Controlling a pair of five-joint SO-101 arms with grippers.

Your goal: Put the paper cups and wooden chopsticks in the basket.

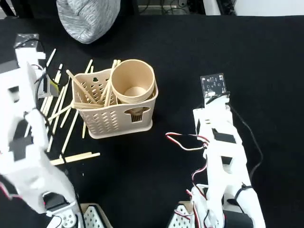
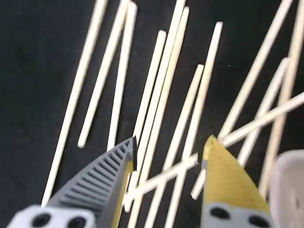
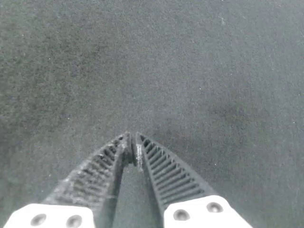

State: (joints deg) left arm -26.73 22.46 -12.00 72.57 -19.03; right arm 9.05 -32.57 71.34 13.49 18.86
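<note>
Across the black table [image 1: 190, 57], two white arms: left arm [image 1: 23, 142] at 9 o'clock of the basket [image 1: 114, 121], right arm [image 1: 223, 152] at 4 o'clock. Inside the basket, stacked paper cups [image 1: 133, 90] plus a few wooden chopsticks [image 1: 88, 92]. Scattered at its 9 o'clock, loose chopsticks [image 2: 73, 95]. Spread open just above those: left gripper [image 2: 171, 142]. Pinched together over bare cloth: right gripper [image 3: 131, 142].

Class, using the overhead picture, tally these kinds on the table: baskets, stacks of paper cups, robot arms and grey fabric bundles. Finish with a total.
Basket: 1
Stack of paper cups: 1
Robot arms: 2, the left arm and the right arm
Grey fabric bundle: 1
Total: 5
</note>
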